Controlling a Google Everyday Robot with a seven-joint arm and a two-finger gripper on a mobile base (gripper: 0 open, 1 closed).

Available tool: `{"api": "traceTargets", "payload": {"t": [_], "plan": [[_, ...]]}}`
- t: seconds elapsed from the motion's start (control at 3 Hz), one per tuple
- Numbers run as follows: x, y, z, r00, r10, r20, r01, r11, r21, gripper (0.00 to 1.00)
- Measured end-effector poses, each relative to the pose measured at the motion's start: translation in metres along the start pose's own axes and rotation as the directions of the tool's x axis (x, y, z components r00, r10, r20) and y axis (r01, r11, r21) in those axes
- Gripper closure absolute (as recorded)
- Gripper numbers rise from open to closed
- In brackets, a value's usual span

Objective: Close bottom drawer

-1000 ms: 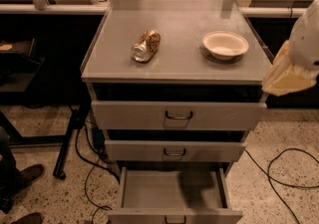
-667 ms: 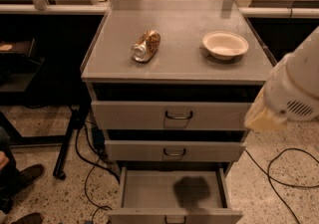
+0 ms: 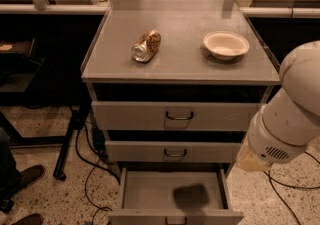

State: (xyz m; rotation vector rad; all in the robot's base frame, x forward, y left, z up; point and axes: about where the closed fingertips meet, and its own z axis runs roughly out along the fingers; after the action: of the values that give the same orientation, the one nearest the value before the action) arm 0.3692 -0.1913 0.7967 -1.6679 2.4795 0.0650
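The bottom drawer of the grey cabinet is pulled out toward me. It is a shallow grey tray with a low front panel at the lower edge of the view. A dark shadow lies on its floor. My white arm comes in from the right. Its pale end, the gripper, hangs beside the cabinet's right side at the height of the middle drawer, just above the open drawer's right rear corner. It touches nothing that I can see.
The top drawer and the middle drawer stand slightly out. A crushed can and a white bowl sit on the cabinet top. Cables and a black stand leg lie on the floor at left. A shoe shows at far left.
My arm has come down along the cabinet's right side, from the level of the cabinet top to the middle drawer's level. The drawers have not moved.
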Motion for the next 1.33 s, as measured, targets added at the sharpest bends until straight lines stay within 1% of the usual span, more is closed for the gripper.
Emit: {"api": "traceTargets", "payload": {"t": [0.33,0.67,1.0,1.33], "plan": [[0.0,0.0,0.0,1.0,0.0,0.0,0.0,1.0,0.0,1.0],[0.004,0.034,0.07,0.997,0.073,-0.033,-0.076,0.9927,-0.093,1.0],[0.016,0.08,0.154,0.982,0.158,-0.099,-0.176,0.9622,-0.208,1.0],[0.016,0.08,0.154,0.982,0.158,-0.099,-0.176,0.9622,-0.208,1.0]]}}
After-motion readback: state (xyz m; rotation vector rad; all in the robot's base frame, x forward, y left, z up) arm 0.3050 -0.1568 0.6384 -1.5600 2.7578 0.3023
